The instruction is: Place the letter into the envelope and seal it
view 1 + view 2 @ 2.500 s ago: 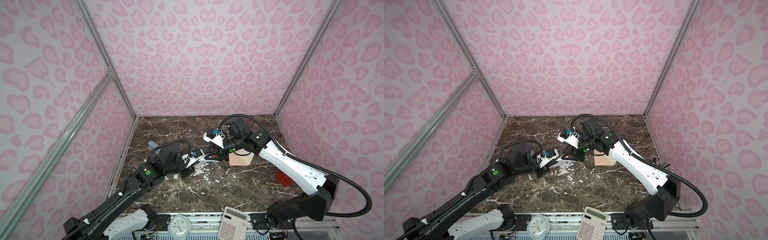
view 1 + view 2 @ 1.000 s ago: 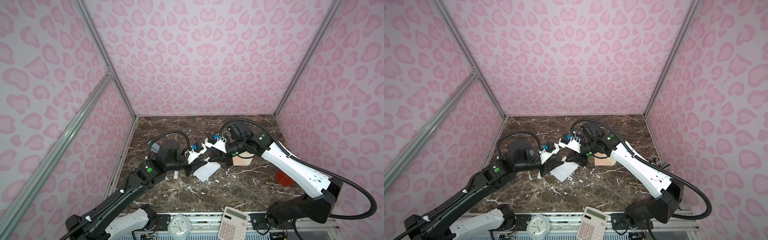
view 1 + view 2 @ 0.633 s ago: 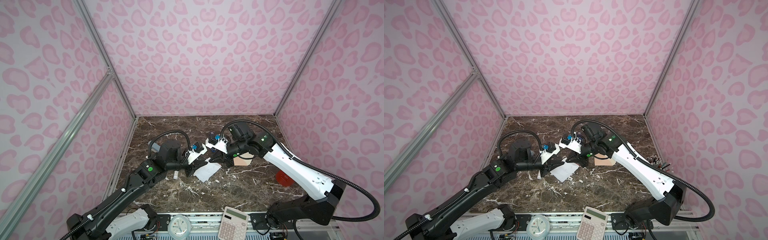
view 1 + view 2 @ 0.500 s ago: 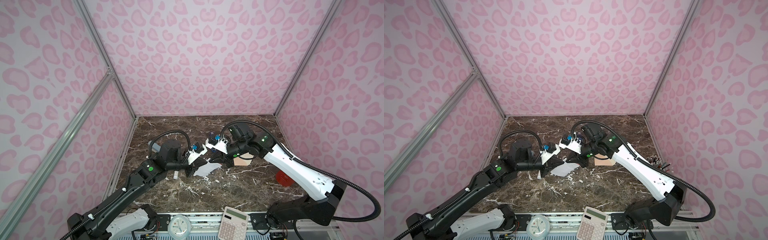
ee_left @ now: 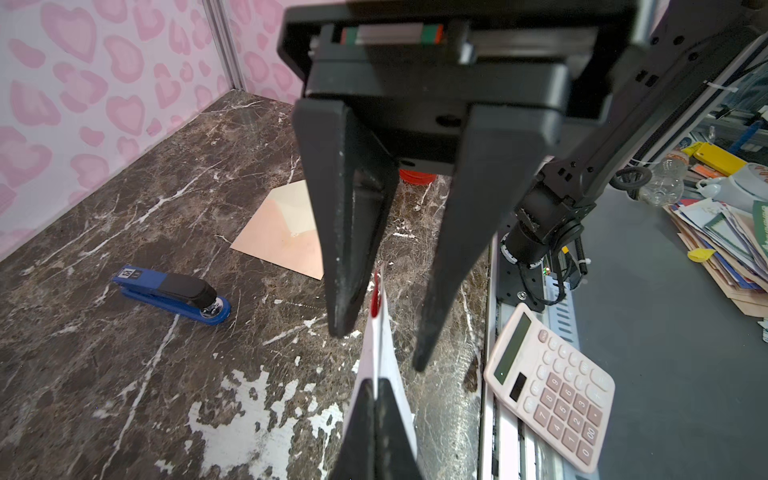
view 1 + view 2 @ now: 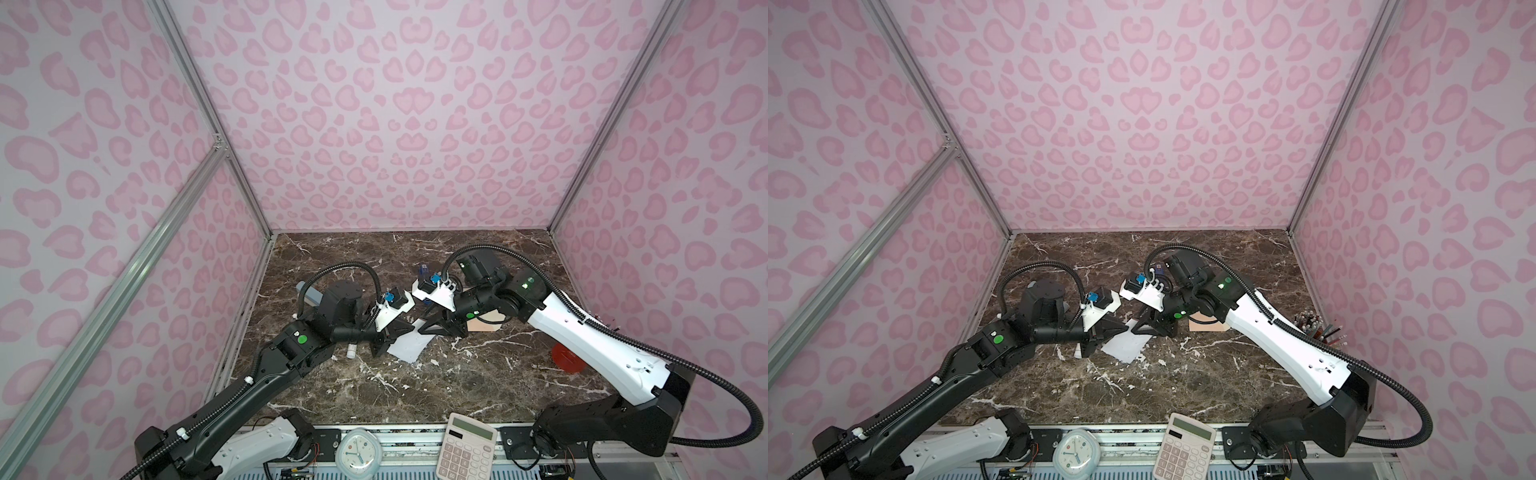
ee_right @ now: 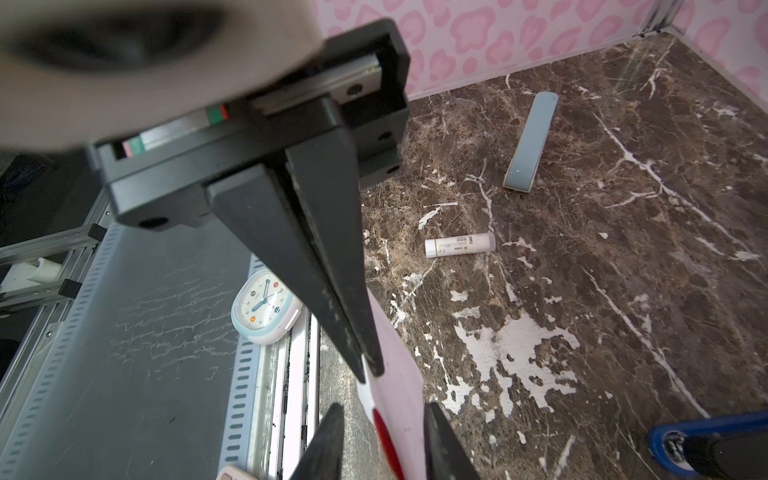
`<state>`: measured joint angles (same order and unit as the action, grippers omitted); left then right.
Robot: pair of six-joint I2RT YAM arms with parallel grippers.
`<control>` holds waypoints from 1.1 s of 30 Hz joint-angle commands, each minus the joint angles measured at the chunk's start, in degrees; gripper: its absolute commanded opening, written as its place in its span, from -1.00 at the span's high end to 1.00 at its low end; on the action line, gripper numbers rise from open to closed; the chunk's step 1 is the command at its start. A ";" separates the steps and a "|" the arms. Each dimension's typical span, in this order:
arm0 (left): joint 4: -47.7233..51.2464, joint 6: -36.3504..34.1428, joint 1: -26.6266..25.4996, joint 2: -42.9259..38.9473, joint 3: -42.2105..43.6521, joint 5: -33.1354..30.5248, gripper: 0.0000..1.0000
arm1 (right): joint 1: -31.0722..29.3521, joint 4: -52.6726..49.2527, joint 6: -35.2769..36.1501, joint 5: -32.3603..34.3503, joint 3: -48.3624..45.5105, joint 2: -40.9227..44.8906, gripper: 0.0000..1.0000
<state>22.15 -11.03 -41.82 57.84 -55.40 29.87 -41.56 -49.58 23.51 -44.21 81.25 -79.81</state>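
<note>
The letter (image 6: 409, 345), a pale sheet with a red edge, hangs well above the marble between the two grippers. My left gripper (image 6: 392, 338) is shut on its left end; in the left wrist view the closed fingertips (image 5: 365, 399) pinch the letter (image 5: 384, 357) edge-on. My right gripper (image 7: 384, 409) is open, one finger on each side of the letter (image 7: 401, 395), not gripping it. The peach envelope (image 6: 484, 326) lies flat behind the right gripper, partly hidden by that arm, and shows clearly in the left wrist view (image 5: 282, 232).
A blue stapler (image 5: 172, 293) lies behind the grippers. A glue stick (image 7: 459, 245) and a grey-blue bar (image 7: 532, 141) lie on the left under the left arm. A red object (image 6: 567, 357) sits at the right. A calculator (image 6: 467, 451) and a clock (image 6: 357, 455) rest on the front rail.
My left gripper has closed on the letter's left end. My right gripper has stayed part open at the other end. The sheet has sunk slightly towards the table.
</note>
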 commanded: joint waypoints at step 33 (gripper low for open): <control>0.05 0.64 3.98 1.01 0.38 10.39 0.92 | 2.14 1.07 -1.70 -3.50 1.61 0.97 1.00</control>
<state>22.52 -10.55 -37.98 58.70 -54.98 37.15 -39.59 -49.23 22.02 -46.78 82.76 -78.91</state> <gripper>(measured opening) 0.051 0.046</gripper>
